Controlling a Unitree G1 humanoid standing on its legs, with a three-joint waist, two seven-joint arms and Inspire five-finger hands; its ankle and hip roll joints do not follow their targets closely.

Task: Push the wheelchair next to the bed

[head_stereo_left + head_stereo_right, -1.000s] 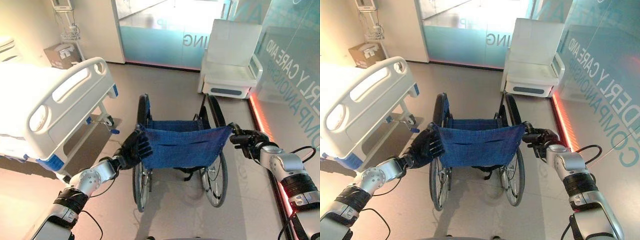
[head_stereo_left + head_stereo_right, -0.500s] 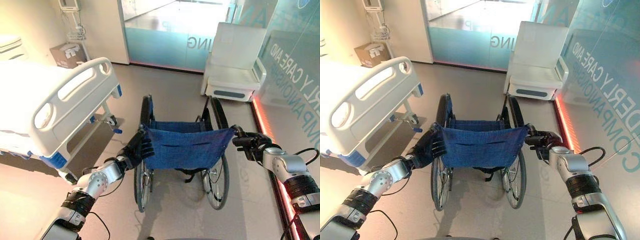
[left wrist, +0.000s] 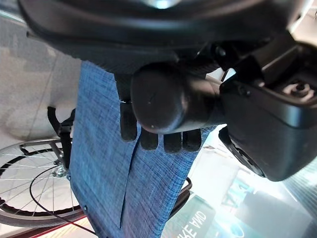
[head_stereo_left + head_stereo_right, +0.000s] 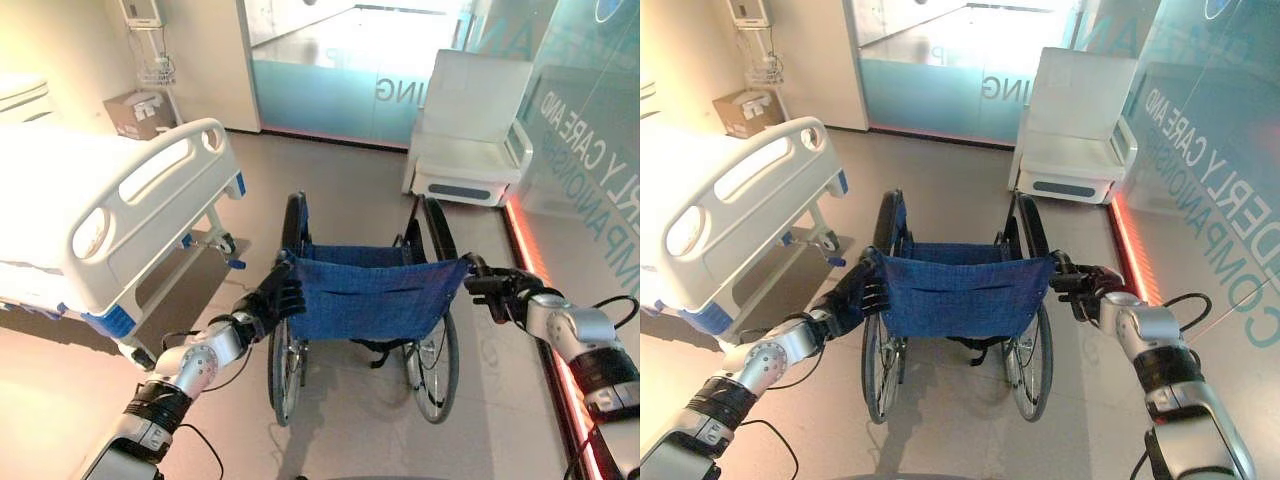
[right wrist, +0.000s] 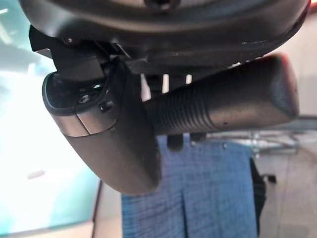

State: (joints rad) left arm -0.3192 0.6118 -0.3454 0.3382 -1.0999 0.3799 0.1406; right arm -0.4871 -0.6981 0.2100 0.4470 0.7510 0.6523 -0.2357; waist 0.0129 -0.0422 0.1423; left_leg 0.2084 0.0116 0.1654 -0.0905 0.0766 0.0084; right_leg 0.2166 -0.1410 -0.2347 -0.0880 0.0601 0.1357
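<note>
Both-handed: left hand and right hand curl around the push handles of the wheelchair, ready for steering; it sits just beside the bed footboard, facing away.

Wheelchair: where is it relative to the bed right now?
In the left eye view the wheelchair stands mid-floor, to the right of the bed with a strip of bare floor between, its blue backrest toward the camera.
</note>
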